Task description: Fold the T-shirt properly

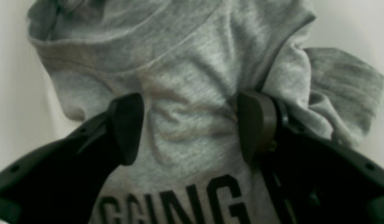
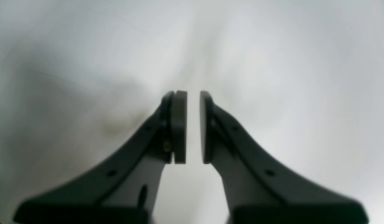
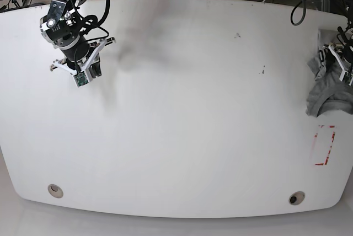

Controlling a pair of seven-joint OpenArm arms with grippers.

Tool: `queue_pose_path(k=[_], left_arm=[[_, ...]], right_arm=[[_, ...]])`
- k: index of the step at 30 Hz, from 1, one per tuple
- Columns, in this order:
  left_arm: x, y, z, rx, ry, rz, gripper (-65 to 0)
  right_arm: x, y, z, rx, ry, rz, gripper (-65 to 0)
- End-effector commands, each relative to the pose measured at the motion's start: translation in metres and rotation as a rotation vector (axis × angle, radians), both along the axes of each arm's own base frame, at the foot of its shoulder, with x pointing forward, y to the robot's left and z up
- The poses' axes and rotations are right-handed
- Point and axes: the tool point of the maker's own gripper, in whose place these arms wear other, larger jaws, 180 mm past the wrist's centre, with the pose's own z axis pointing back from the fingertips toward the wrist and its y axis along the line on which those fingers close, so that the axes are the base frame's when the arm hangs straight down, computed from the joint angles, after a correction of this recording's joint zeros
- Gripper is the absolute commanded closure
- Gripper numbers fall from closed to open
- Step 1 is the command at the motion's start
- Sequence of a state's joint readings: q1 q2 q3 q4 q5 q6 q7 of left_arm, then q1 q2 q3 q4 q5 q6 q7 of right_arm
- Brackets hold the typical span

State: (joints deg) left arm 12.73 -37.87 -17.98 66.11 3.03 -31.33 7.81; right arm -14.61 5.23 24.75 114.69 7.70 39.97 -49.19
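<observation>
The grey T-shirt [image 3: 326, 94] lies bunched in a heap at the far right edge of the white table [image 3: 193, 109]. In the left wrist view the T-shirt [image 1: 192, 62] is crumpled, and black block letters show at the bottom. My left gripper [image 1: 192, 126] is open wide right over it, with rumpled chest fabric between the fingers [image 1: 126, 127]. In the base view the left gripper [image 3: 334, 59] sits on top of the heap. My right gripper [image 2: 193, 126] hovers over bare table at the far left [image 3: 91, 70]. Its pads are nearly together and hold nothing.
A red rectangle outline [image 3: 324, 145] is marked on the table just in front of the shirt. Two round holes [image 3: 55, 191] [image 3: 297, 198] sit near the front edge. Cables run behind the back edge.
</observation>
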Motion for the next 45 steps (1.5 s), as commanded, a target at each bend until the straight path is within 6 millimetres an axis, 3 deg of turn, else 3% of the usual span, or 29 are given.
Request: queue_pose_path(k=[1,7,11,18,21,22,27,37,45], left_arm=[[-0.011,0.018,0.008,0.108,0.083,-0.031,-43.9],[-0.001,0.023,0.028,0.152,0.057,-0.062,-43.9],[0.017,0.015,0.054,0.161,-0.020,-0.093,-43.9],[0.040,-0.018,0.097,0.116,-0.123,-0.158,-44.0],[0.050,-0.043,0.113,0.104,-0.167,-0.207,-44.0],[0.052,-0.060,0.115,0.076,-0.190,-0.234,-44.0],[0.057,-0.115,0.117,-0.037,-0.304,-0.242,-44.0],[0.068,-0.199,0.121,-0.205,-0.514,-0.128,-43.9],[0.047,-0.245,0.095,-0.353,-0.588,-0.091,-43.9]], right_arm=[[0.007,0.001,0.013,0.003,-0.051,0.009,-6.5],[0.008,0.001,0.014,0.006,-0.061,0.011,-6.5],[0.010,0.003,0.018,0.017,-0.092,0.014,-6.5],[0.013,0.001,0.021,0.011,-0.106,0.018,-6.5],[0.015,0.001,0.023,0.009,-0.113,0.018,-6.5],[0.016,0.000,0.023,0.008,-0.116,0.019,-6.5],[0.019,-0.003,0.029,-0.001,-0.146,0.031,-6.5],[0.029,-0.008,0.026,-0.028,-0.254,0.041,-6.5],[0.019,-0.010,0.008,0.058,-0.314,0.010,-6.5]])
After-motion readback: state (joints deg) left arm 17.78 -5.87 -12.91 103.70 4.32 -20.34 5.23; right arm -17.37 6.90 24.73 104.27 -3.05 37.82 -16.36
